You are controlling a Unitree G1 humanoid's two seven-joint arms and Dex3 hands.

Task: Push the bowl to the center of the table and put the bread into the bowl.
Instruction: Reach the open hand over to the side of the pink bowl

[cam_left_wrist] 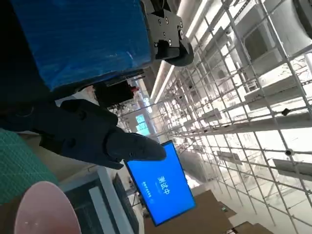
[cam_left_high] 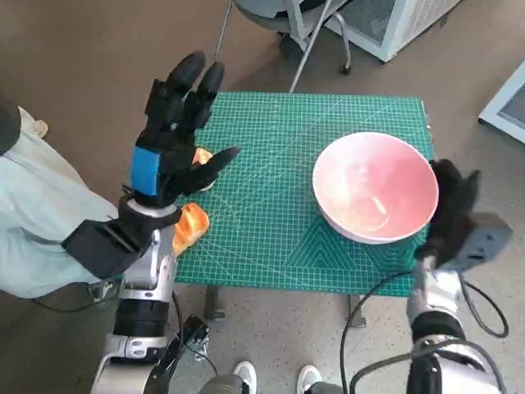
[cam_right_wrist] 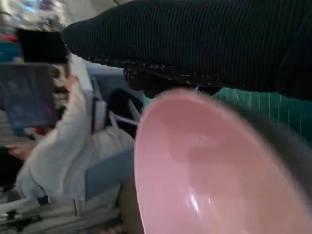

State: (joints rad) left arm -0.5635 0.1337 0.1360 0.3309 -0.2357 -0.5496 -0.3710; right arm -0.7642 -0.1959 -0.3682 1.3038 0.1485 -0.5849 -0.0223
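Observation:
A pink bowl (cam_left_high: pixel 375 187) stands empty on the right half of the green mat (cam_left_high: pixel 271 222). My right hand (cam_left_high: pixel 451 209), in its black glove, lies flat against the bowl's right rim, holding nothing. The right wrist view shows the glove (cam_right_wrist: pixel 204 44) just above the bowl (cam_right_wrist: pixel 209 170). An orange-brown piece of bread (cam_left_high: pixel 190 228) lies at the mat's front left edge. A second piece (cam_left_high: pixel 202 156) is partly hidden behind my left hand (cam_left_high: pixel 176 131). That hand hovers above the table's left side with fingers spread and empty. The left wrist view catches the bowl's rim (cam_left_wrist: pixel 44 212).
A person in pale clothing (cam_left_high: pixel 25 213) sits close to the table's left side and also shows in the right wrist view (cam_right_wrist: pixel 73 136). A chair's legs (cam_left_high: pixel 303 33) and a white cabinet (cam_left_high: pixel 394 25) stand beyond the far edge. Shoes (cam_left_high: pixel 246 377) show below the near edge.

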